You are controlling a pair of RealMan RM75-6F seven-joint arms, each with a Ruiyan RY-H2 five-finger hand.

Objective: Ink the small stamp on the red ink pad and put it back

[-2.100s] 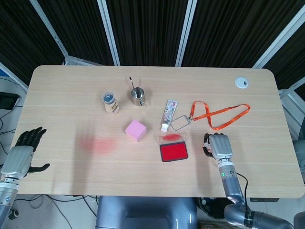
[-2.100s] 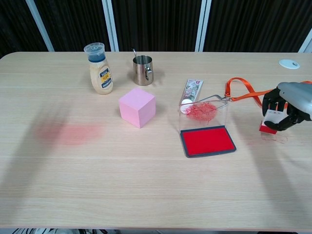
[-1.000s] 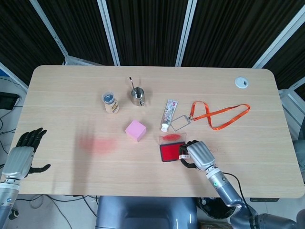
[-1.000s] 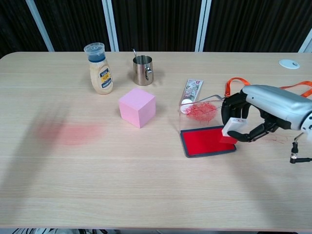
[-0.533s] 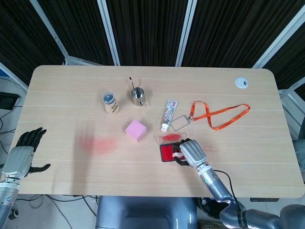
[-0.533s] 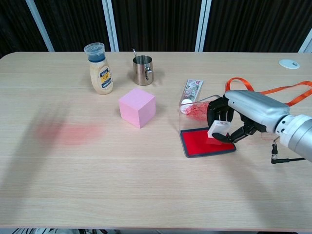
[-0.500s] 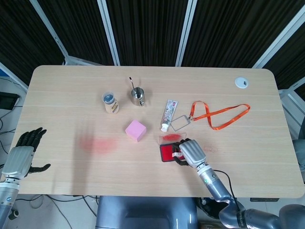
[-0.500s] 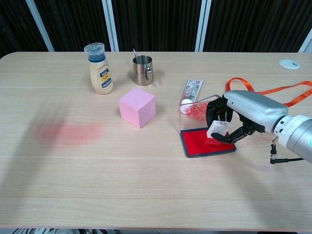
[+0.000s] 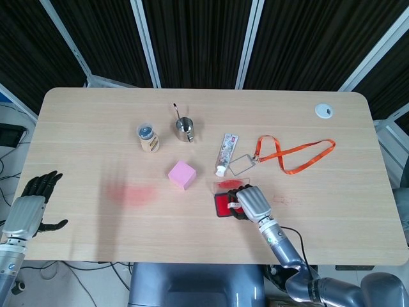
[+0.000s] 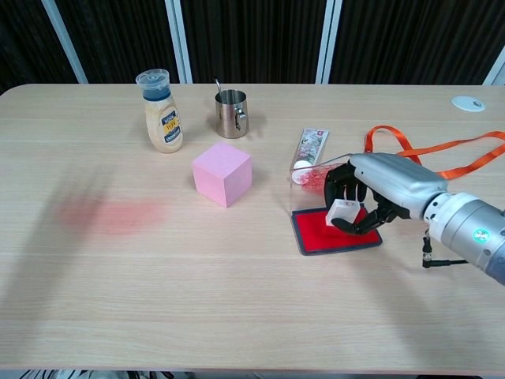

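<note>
Shifted further left over the red ink pad point(image 10: 316, 234), right hand point(image 10: 371, 193) grips the small stamp point(image 10: 341, 212).

The ink pad point(image 10: 325, 231) is bright red in a dark frame. The stamp point(image 10: 342, 212) is white. The cube point(image 10: 222, 174) is pink, the lanyard point(image 9: 296, 154) orange, the cup point(image 10: 231, 113) silver. The pale wood worktop point(image 10: 237, 300) bears a faint red smear point(image 10: 114, 215). The right robot hand point(image 10: 364, 195) is grey and black.

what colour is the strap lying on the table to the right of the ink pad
Orange; the flat ribbon lanyard strap shows best in the head view.
</note>
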